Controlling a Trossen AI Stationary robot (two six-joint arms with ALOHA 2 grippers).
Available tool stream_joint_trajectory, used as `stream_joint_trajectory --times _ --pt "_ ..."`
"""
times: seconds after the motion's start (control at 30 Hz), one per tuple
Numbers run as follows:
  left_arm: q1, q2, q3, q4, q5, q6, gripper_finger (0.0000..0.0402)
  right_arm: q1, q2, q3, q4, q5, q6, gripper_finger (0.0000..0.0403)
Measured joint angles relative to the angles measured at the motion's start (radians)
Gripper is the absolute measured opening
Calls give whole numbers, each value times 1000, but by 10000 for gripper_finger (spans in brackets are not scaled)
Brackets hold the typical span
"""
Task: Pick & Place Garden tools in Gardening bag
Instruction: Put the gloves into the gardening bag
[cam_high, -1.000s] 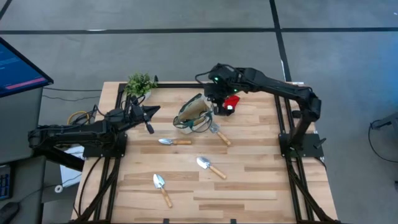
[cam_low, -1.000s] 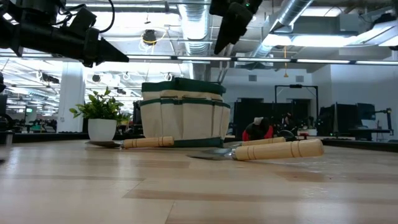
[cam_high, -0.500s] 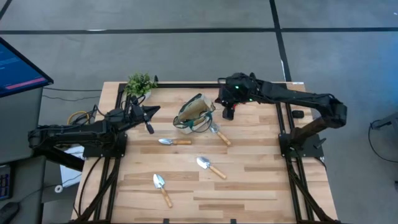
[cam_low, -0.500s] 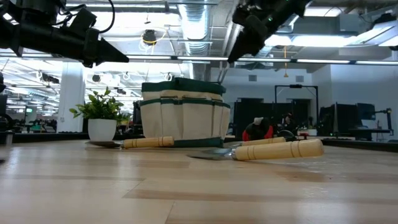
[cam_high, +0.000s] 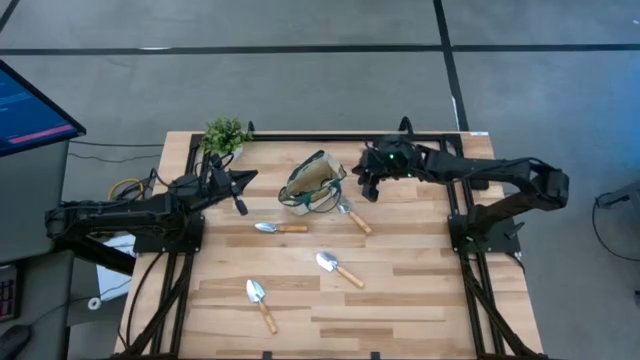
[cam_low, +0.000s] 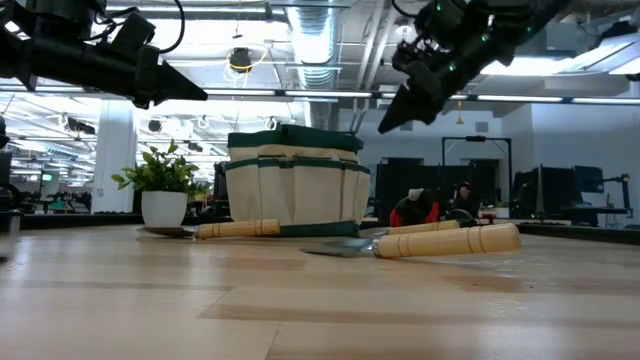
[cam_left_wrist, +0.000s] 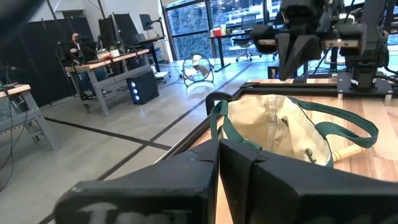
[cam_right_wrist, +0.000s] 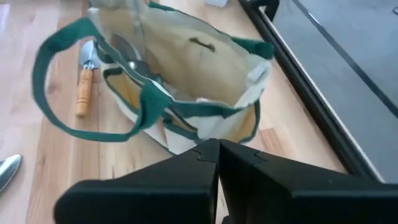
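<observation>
The beige gardening bag (cam_high: 310, 184) with green trim stands open at the table's far middle; a silver blade (cam_right_wrist: 128, 48) shows inside it. Several wooden-handled trowels lie flat on the table: one beside the bag (cam_high: 353, 216), one in front of it (cam_high: 281, 228), and two nearer (cam_high: 339, 268) (cam_high: 261, 304). The small red-and-black item (cam_low: 414, 210) lies on the table right of the bag; my right arm hides it in the high view. I see no pruning shears. My right gripper (cam_high: 366, 188) is shut and empty, in the air right of the bag. My left gripper (cam_high: 246, 179) is shut and empty, in the air left of the bag.
A small green potted plant (cam_high: 226, 133) stands at the far left corner. Black rails (cam_high: 455, 190) run along the table's edges. Bare wood lies along the near edge and at the right.
My right gripper has gone from above the bag's right rim toward the table's right edge and a little down, staying shut. The red-and-black item, seen beside it a second ago in the high view, is now under the arm.
</observation>
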Motion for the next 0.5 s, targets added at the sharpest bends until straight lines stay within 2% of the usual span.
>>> stream_joint_trajectory --times 0.33,0.5 --pt "0 0 0 0 0 0 2 0 -39 -123 43 121 117 1" --pt "0 0 0 0 0 0 2 -3 -108 -149 -39 212 277 1"
